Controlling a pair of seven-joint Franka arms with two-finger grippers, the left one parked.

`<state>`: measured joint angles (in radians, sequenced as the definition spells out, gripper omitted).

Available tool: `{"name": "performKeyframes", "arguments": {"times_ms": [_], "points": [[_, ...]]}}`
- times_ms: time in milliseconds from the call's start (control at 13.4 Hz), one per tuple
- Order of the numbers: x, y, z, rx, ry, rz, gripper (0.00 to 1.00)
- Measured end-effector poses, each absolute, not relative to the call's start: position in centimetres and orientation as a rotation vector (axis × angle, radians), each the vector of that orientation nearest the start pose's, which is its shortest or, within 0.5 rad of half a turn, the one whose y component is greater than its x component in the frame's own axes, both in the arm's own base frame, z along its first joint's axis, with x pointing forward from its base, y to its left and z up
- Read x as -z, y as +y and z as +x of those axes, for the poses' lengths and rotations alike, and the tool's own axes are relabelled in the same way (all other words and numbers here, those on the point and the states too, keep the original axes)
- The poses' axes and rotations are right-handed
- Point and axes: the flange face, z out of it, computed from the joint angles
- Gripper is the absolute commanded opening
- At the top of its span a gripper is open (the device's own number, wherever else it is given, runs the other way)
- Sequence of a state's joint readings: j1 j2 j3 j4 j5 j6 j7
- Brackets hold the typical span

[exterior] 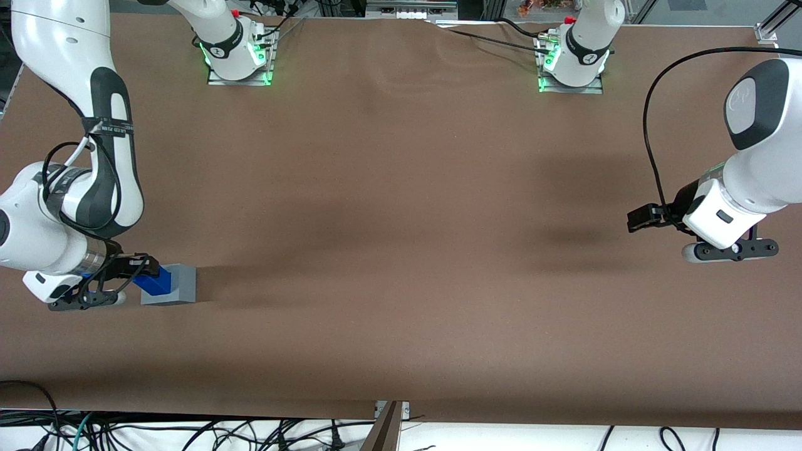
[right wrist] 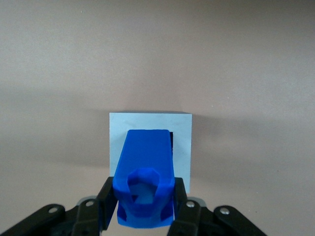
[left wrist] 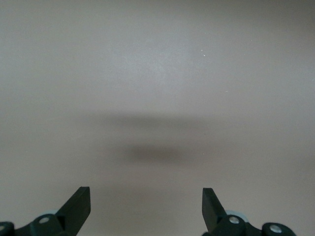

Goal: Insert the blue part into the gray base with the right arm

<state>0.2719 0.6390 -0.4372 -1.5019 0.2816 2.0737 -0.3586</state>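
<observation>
We see the gripper [right wrist: 143,209] clamped on the blue part [right wrist: 145,167], its narrow end meeting the gray base [right wrist: 183,142] recess, ready for pushing in.

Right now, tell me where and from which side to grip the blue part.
Grip the blue part across its two flat flanks at the wide hollow end, as the gripper does now; its narrow end points into the gray base, so come from the end away from the base.

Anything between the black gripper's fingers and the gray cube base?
Only the deep-blue plastic part, clamped in the gripper and meeting the light gray cube base; right wrist view.
</observation>
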Motion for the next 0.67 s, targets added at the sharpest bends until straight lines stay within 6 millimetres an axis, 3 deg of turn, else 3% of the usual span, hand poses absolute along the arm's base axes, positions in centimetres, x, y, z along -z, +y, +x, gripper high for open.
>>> {"name": "performKeyframes", "arguments": {"times_ms": [674], "points": [[-31.6,-6.2,70.6,0.034,-0.234,-3.154,0.21]]}}
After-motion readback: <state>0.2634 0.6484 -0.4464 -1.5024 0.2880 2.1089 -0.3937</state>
